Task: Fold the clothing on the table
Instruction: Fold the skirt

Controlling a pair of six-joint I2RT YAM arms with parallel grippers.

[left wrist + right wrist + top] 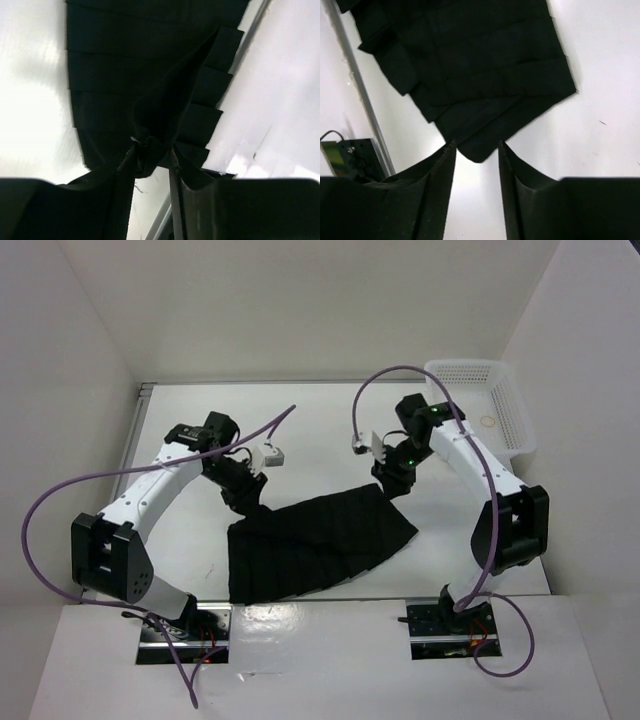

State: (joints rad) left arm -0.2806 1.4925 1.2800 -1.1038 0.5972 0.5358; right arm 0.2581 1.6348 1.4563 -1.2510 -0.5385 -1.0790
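- Left gripper (152,152) jaws stand narrowly apart, a raised peak of skirt (315,540) between them.
- Right gripper (476,150) gapes above the skirt's corner, holding nothing.

Clothing (315,545) on table (300,415), basket (480,400) far right

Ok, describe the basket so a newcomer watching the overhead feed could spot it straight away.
Start at the white table and follow it to its far right corner, past the right arm. The basket sits there against the wall: white plastic mesh with open latticed sides, unlike the flat black clothing mid-table.
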